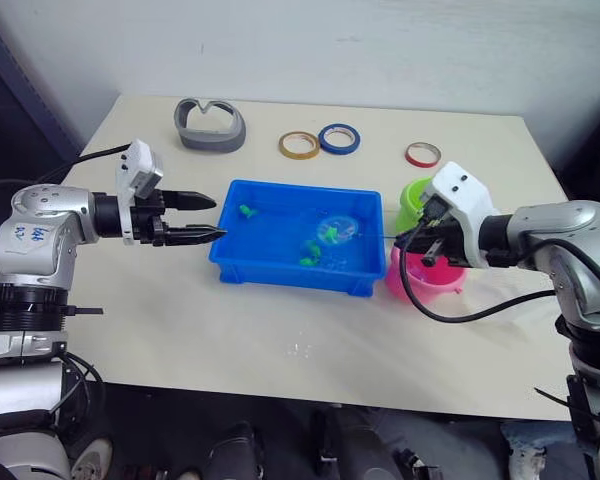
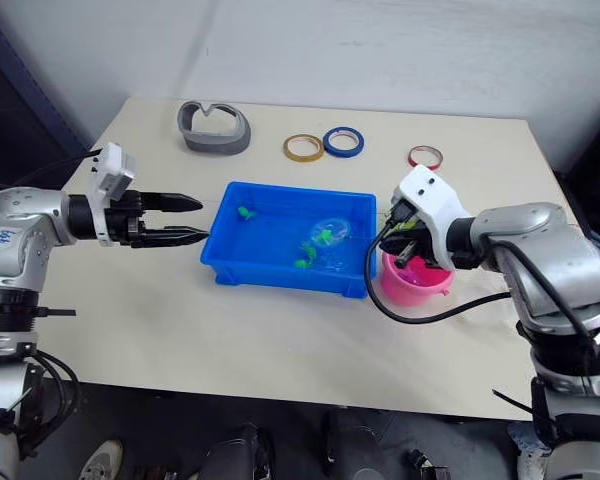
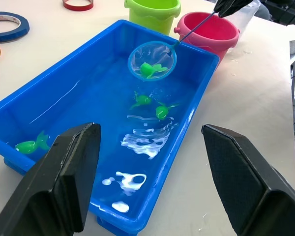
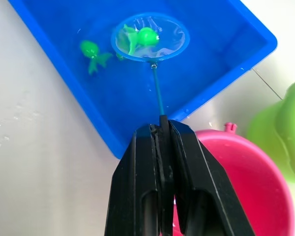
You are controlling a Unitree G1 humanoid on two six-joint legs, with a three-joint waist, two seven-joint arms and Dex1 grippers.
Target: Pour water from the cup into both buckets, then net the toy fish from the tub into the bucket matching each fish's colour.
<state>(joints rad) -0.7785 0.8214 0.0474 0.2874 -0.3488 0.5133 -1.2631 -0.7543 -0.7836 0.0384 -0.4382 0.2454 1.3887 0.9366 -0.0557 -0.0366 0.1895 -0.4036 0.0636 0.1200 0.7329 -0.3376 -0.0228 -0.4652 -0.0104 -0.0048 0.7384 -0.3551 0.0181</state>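
Observation:
The blue tub (image 1: 290,272) sits mid-table with water in it. My right gripper (image 1: 417,240) is shut on the net's thin handle (image 4: 156,93), above the pink bucket (image 1: 425,285). The net's light-blue hoop (image 3: 152,61) hangs over the tub's right part with one green fish (image 3: 150,69) in it. Three more green fish lie in the tub (image 3: 141,100) (image 3: 162,111) (image 3: 32,145). The lime green bucket (image 1: 413,200) stands just behind the pink one. The clear cup (image 3: 246,17) peeks out beyond the pink bucket. My left gripper (image 1: 218,218) is open, level with the tub's left end.
Yellow (image 1: 298,145), blue (image 1: 339,138) and red (image 1: 422,154) tape rings lie at the back of the table, beside a grey curved holder (image 1: 210,126). Water drops (image 1: 300,350) mark the table in front of the tub.

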